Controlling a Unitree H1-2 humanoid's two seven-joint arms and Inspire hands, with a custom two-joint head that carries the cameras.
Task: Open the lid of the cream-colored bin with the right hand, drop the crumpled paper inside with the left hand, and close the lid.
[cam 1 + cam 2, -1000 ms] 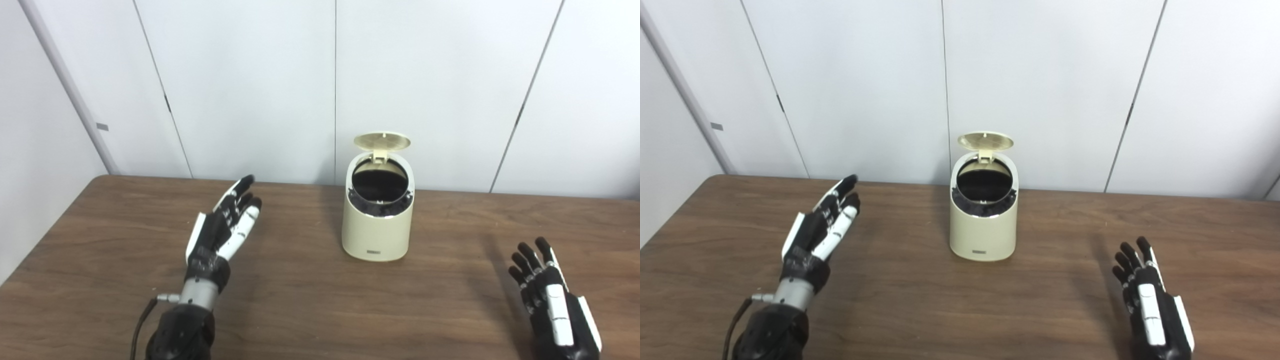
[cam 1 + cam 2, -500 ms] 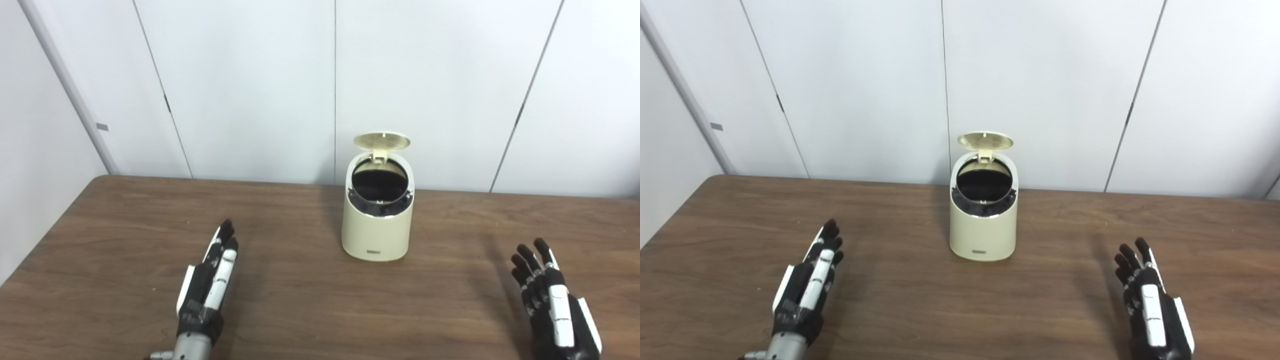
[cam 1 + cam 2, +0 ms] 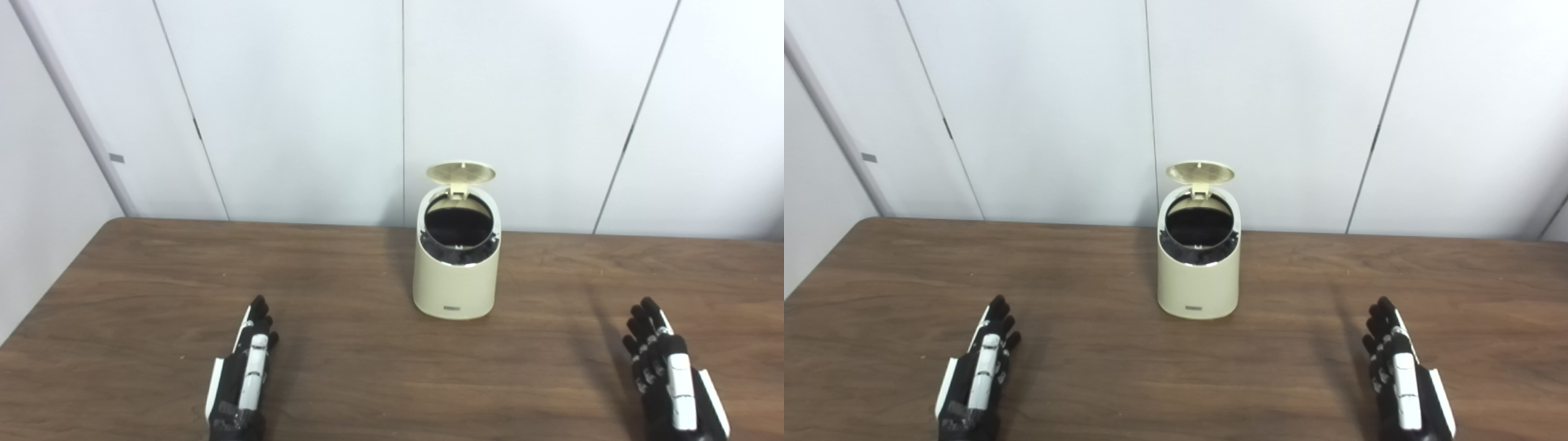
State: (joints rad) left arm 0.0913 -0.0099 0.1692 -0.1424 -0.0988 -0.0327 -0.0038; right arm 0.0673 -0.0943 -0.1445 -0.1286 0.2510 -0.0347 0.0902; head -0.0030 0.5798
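Bin: cream-colored bin upright, table centre, far side.
Lid: lid raised.
Left hand: my left hand near left, fingers extended, holding nothing.
Right hand: my right hand near right, released, empty.

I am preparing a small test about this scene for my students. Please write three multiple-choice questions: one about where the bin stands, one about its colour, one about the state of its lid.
1. Where does the bin stand on the table?
A. At the left edge
B. Near the middle, toward the wall
C. Between the fingers of the right hand

2. What colour is the outside of the bin?
A. Cream
B. Red
C. Blue

3. How is the lid?
A. Shut
B. Lying on the table
C. Raised, hinged at the back

Answers:
1 B: it stands centrally, beyond the left hand and right hand.
2 A: its wall is cream.
3 C: the lid stands up above the dark opening.
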